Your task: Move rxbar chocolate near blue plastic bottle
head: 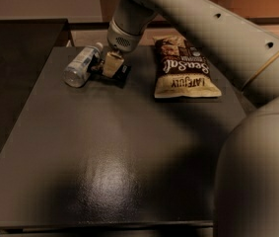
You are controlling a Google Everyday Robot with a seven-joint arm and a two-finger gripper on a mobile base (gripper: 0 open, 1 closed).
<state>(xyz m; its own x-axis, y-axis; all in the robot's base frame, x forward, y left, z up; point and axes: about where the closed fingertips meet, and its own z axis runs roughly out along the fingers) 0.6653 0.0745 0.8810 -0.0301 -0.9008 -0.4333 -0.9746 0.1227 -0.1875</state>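
The rxbar chocolate (122, 73), a small flat black bar, lies on the dark table (109, 147) at the back left, mostly covered by my gripper. My gripper (108, 65) hangs right over the bar, a little above the table. The blue plastic bottle (81, 64), clear with a white cap, lies on its side just left of the gripper and the bar, very close to them. The arm reaches in from the upper right.
A brown-and-cream chip bag (184, 68) lies flat at the back right of the table. My arm's large pale body (257, 172) fills the right side of the view. A lower dark surface (11, 58) lies to the left.
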